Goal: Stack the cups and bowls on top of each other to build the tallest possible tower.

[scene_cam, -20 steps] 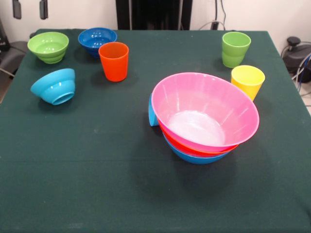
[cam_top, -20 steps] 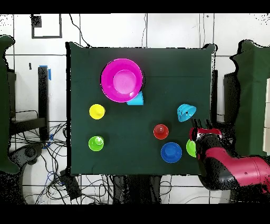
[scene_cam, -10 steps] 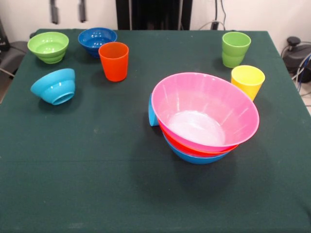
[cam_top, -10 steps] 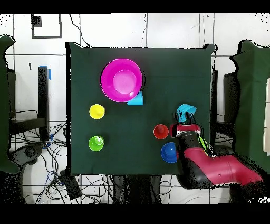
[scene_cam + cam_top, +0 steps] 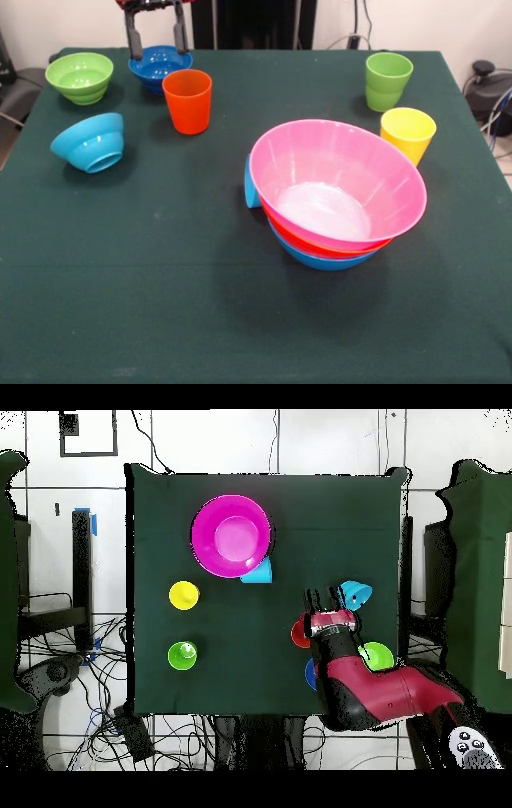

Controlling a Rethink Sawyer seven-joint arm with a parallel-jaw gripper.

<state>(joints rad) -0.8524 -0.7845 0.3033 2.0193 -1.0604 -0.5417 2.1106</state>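
Note:
The tower stands mid-table: the pink bowl on the orange bowl on the blue bowl. The light blue cup lies against its far side. The orange cup, green cup and yellow cup stand upright. The small green bowl and dark blue bowl are upright; the light blue bowl lies tipped. My gripper is open and empty, high above the table near the light blue bowl and the orange cup.
The green cloth table ends close behind the dark blue and green bowls. In the overhead view my arm covers most of the dark blue bowl and part of the orange cup. Cables lie on the floor around the table.
My gripper has swung in from just inside the table's side edge, past the light blue bowl, to high above the table near the orange cup and lower into the front view. No cup or bowl has moved.

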